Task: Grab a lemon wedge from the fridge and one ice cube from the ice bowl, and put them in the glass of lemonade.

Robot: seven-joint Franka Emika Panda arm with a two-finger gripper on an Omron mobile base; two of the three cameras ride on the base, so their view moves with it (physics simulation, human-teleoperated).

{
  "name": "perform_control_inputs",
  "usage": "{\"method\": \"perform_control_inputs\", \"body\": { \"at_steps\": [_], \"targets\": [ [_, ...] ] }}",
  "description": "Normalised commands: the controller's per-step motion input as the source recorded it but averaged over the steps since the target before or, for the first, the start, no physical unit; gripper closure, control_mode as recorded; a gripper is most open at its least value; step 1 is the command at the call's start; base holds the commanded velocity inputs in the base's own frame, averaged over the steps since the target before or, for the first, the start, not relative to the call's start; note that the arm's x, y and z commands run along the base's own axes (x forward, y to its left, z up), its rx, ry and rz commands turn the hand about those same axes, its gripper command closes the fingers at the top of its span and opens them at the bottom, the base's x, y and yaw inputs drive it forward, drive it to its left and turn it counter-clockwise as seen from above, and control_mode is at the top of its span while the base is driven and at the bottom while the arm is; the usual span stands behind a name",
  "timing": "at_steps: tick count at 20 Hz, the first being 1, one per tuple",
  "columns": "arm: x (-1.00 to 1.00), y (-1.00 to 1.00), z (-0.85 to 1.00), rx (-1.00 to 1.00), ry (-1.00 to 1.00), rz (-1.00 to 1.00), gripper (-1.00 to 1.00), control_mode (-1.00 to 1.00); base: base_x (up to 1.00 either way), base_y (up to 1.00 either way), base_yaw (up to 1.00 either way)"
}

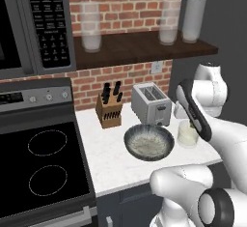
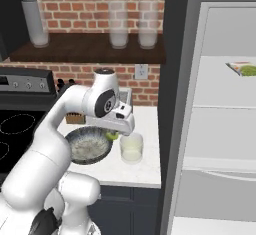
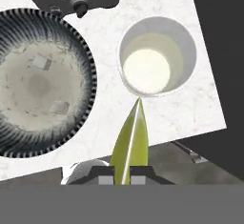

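Note:
My gripper is shut on the lemon wedge, a yellow-green sliver whose tip points at the near rim of the glass of lemonade. In the right base view the gripper hangs just left of and above the glass, with the wedge at its tip. The ice bowl lies beside the glass with ice cubes inside. The left base view shows the bowl left of the glass. The fridge stands open on the right.
A silver toaster and a knife block stand behind the bowl against the brick wall. The stove lies to the left. Tall frosted glasses stand on the shelf above. A fridge shelf holds a tray with green pieces.

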Motion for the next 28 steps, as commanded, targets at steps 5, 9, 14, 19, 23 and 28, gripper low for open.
{"method": "perform_control_inputs", "body": {
  "at_steps": [5,9,14,19,23,28],
  "targets": [
    [0.37,-0.11,-0.14,-0.02,0.13,-0.18,1.00,-1.00,0.00,0.00,0.00],
    [0.19,-0.34,-0.46,0.00,-0.03,-0.08,1.00,-1.00,0.00,0.00,0.00],
    [0.05,-0.10,-0.45,0.00,-0.10,-0.05,1.00,-1.00,0.00,0.00,0.00],
    [0.05,0.00,-0.24,0.00,-0.01,0.00,1.00,-1.00,0.00,0.00,0.00],
    [0.06,0.00,-0.08,0.00,-0.03,0.00,1.00,-1.00,0.00,0.00,0.00],
    [0.03,0.00,-0.05,0.00,-0.03,0.00,1.00,-1.00,0.00,0.00,0.00]
  ]
}}
